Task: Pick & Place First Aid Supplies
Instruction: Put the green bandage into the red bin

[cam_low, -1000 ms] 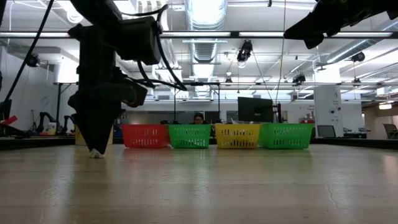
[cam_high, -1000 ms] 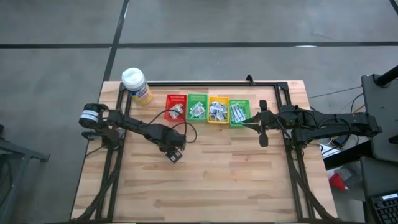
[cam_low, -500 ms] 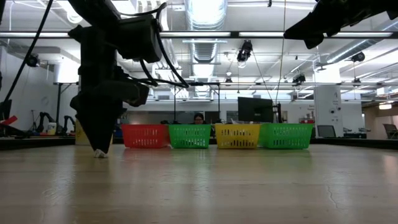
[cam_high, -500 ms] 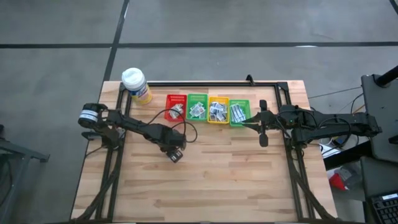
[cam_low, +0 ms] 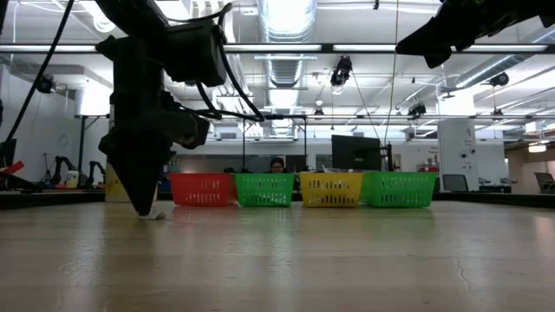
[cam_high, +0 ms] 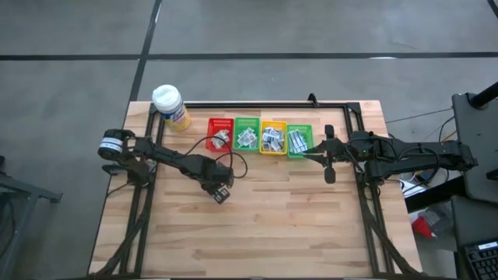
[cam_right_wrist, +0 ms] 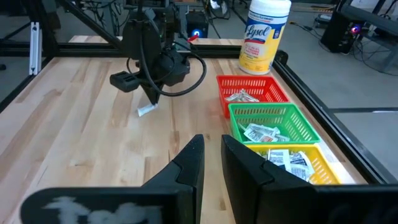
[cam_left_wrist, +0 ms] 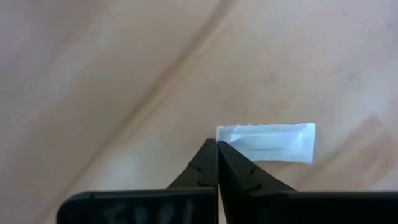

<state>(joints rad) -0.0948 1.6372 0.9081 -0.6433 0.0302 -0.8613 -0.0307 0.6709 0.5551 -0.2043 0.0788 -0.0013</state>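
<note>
A small white first aid packet (cam_left_wrist: pixel 267 142) lies flat on the wooden table (cam_high: pixel 296 225), in front of the row of baskets. My left gripper (cam_high: pixel 220 194) points down at it with its fingers shut at one short end. In the low view the packet (cam_low: pixel 156 216) sticks out sideways from the fingertips (cam_low: pixel 143 211). My right gripper (cam_high: pixel 327 161) hangs above the table at the right, near the rightmost green basket (cam_high: pixel 299 140). Its fingers (cam_right_wrist: pixel 211 155) stand a little apart and hold nothing. My left gripper has its two shut fingertips on the packet's short end (cam_left_wrist: pixel 221 132), at its edge. The fingers come from above, pointing steeply down. The packet lies flat on the table and reaches away from the tips to one side. How much of the edge sits between the fingers does not show.
A red (cam_high: pixel 220 134), a green (cam_high: pixel 247 134), a yellow (cam_high: pixel 272 138) and a second green basket stand in a row at the far side, each with several packets. A yellow bottle with a white cap (cam_high: pixel 171 106) stands at the far left corner. A black frame (cam_high: pixel 257 104) borders the table.
My left gripper has shut its fingers at the packet's end while staying over the same spot, pointing down. The packet remains on the table.
</note>
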